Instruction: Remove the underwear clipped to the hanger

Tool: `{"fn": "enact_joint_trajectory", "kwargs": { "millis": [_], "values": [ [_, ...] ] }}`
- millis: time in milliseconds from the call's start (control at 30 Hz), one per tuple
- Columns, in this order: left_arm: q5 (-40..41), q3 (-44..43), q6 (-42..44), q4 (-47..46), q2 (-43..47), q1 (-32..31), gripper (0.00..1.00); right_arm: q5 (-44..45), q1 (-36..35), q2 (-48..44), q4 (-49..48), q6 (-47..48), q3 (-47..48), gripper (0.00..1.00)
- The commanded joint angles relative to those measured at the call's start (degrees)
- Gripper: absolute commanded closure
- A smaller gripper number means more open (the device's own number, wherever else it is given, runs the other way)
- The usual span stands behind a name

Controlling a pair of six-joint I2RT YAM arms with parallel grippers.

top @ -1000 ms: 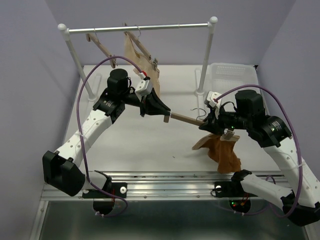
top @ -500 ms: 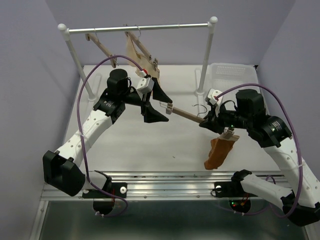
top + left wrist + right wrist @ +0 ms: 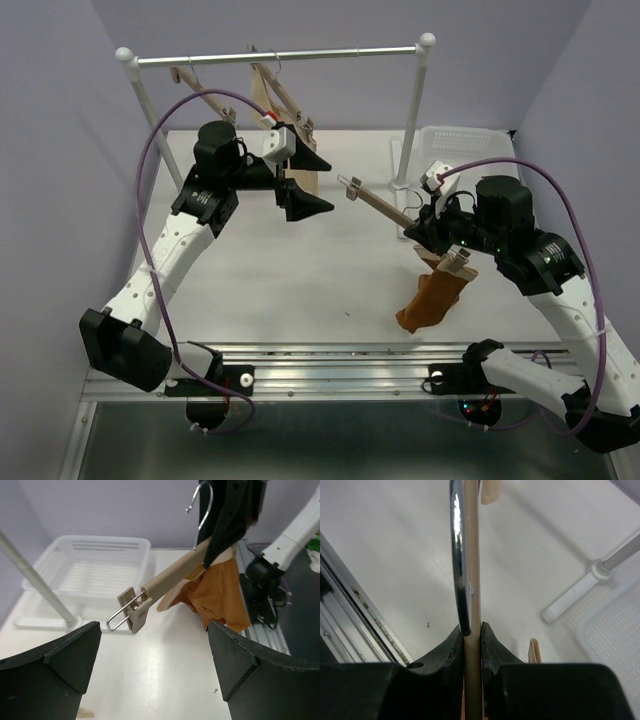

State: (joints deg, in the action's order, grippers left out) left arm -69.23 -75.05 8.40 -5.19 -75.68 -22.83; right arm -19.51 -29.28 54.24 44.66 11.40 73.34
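1. the underwear (image 3: 432, 298) hangs in the air over the near right part of the table (image 3: 300, 290). it dangles limp from the near end of the hanger (image 3: 385, 210), and as far as i can tell only that end's clip (image 3: 456, 264) has hold of it. the far-left clip (image 3: 132, 611) is bare.
2. the right gripper (image 3: 471, 639) is pressed together on the hanger bar right by the metal hook (image 3: 459, 555). it holds the bar on a slant, free end pointing far-left.
3. the left gripper (image 3: 328, 184) is spread wide with nothing in it. it hovers just left of the free end, not touching.
4. how i'd play it: the right pinch needs to be solid so the bar doesn't twist. bring the left one round to the loaded clip and squeeze its lever instead of yanking the cloth. failing that, grab the fabric right under the clip and pull straight down.
5. my guess is the cloth just flops onto the table, so no drama there. the bar rotating in the grip is the real worry.
6. the surface is plain white. a white basket (image 3: 470, 150) sits far right.
7. a clothes rail (image 3: 280, 55) runs along the far side with other wooden hangers (image 3: 200, 92) and a beige garment (image 3: 263, 98). the walls are lilac.
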Motion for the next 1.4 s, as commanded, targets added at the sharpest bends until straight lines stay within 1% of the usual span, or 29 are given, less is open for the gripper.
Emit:
{"fn": "enact_joint_trajectory", "kwargs": {
  "millis": [0, 33, 67, 100, 133, 167, 200, 233, 267, 300, 333, 367, 400, 433, 467, 533, 567, 600, 733, 767, 833, 867, 900, 967, 1067, 1200, 1300, 1367],
  "values": [
    [9.8, -7.5, -2.7, -2.5, 2.2, 1.7, 0.01, 4.3, 0.0, -3.3, -6.6, -4.5, 2.5, 0.99],
    [11.3, -7.6, -3.9, -3.8, 3.4, 1.9, 0.01, 4.8, 0.0, -3.8, -7.0, -5.2, 2.4, 0.99],
    [13.0, -7.3, -5.3, -7.5, 4.2, 2.2, 0.01, 5.6, 0.0, -4.2, -7.9, -6.1, 2.0, 0.99],
    [16.5, -6.7, -8.0, -9.6, 5.4, 2.2, 0.01, 7.4, 0.0, -4.7, -9.1, -7.9, 1.9, 0.99],
    [18.2, -5.8, -10.6, -11.8, 6.7, 2.2, 0.01, 8.3, 0.0, -5.1, -10.0, -9.0, 1.7, 0.99],
    [20.3, -2.9, -12.9, -14.2, 10.0, 2.2, 0.01, 9.7, 0.0, -5.8, -10.9, -10.6, 1.5, 0.99],
    [22.2, -1.0, -15.3, -19.2, 12.2, 2.2, 0.01, 11.0, 0.0, -6.0, -12.2, -11.9, 1.4, 0.99],
    [26.2, 1.5, -17.8, -21.9, 14.4, 2.2, 0.01, 13.0, 0.0, -6.1, -12.8, -14.3, 1.2, 0.99],
    [29.0, 7.6, -24.2, -24.9, 19.4, 2.1, 0.01, 13.8, 0.0, -6.2, -13.7, -16.6, 0.8, 0.99],
    [30.5, 10.6, -27.2, -30.7, 21.7, 2.1, 0.01, 14.2, 0.0, -6.4, -14.4, -17.5, 0.6, 0.99],
    [32.1, 15.6, -31.2, -32.7, 23.6, 2.1, 0.01, 14.6, 0.0, -6.5, -16.0, -18.9, 0.2, 0.99],
    [33.6, 17.5, -33.2, -33.4, 27.0, 2.0, 0.01, 15.2, 0.0, -6.5, -17.1, -19.8, 0.1, 0.99],
    [35.0, 19.2, -35.0, -33.7, 28.4, 1.9, 0.01, 16.2, 0.0, -6.5, -19.0, -21.9, 0.0, 0.99],
    [34.4, 23.0, -36.9, -34.6, 30.0, 1.9, 0.01, 16.6, 0.0, -6.5, -20.0, -22.8, -0.2, 0.99],
    [33.4, 24.8, -39.5, -36.0, 30.3, 1.8, 0.01, 17.0, 0.0, -6.4, -20.9, -24.0, -0.6, 0.99],
    [30.6, 28.7, -41.6, -36.8, 30.2, 1.0, 0.01, 16.0, 0.0, -6.0, -23.4, -24.8, -1.4, 0.99],
    [30.4, 30.1, -43.2, -37.2, 29.3, 0.3, 0.01, 16.0, 0.0, -5.8, -24.4, -25.7, -2.9, 0.99],
    [29.9, 31.4, -44.6, -38.7, 28.5, -1.9, 0.01, 16.1, 0.0, -5.5, -25.2, -26.3, -3.5, 0.99],
    [27.2, 36.3, -44.8, -42.3, 23.6, -7.6, 0.01, 15.8, 0.0, -4.4, -29.6, -31.0, -5.5, 0.99],
    [26.8, 36.7, -45.1, -43.2, 23.6, -8.5, 0.01, 15.6, 0.0, -4.4, -30.8, -32.2, -5.9, 0.99],
    [26.3, 37.0, -45.8, -45.3, 21.5, -9.9, 0.01, 13.5, 0.0, -4.5, -33.8, -33.4, -7.7, 0.99],
    [26.4, 37.0, -45.8, -45.6, 20.4, -11.0, 0.01, 12.5, 0.0, -4.7, -35.2, -36.1, -8.5, 0.99],
    [26.7, 37.0, -45.9, -46.2, 19.9, -11.5, 0.01, 11.3, 0.0, -4.9, -38.0, -36.8, -10.3, 0.99],
    [27.1, 37.0, -46.2, -47.4, 18.1, -13.0, 0.01, 8.8, 0.0, -5.1, -40.4, -39.9, -12.1, 0.99],
    [26.7, 36.9, -47.6, -51.1, 15.3, -14.6, 0.01, 7.9, 0.0, -5.4, -44.0, -44.1, -15.1, 0.99],
    [26.5, 36.3, -48.4, -54.2, 12.2, -15.1, 0.01, 6.1, 0.0, -5.7, -50.6, -46.4, -17.4, 0.99],
    [25.9, 35.2, -47.5, -54.5, 10.9, -15.1, 0.01, 6.8, 0.0, -6.0, -51.2, -48.5, -18.2, 0.99],
    [25.7, 35.0, -47.2, -55.2, 10.2, -15.2, 0.01, 7.4, 0.0, -6.6, -53.4, -50.7, -19.8, 0.99]
  ]
}}
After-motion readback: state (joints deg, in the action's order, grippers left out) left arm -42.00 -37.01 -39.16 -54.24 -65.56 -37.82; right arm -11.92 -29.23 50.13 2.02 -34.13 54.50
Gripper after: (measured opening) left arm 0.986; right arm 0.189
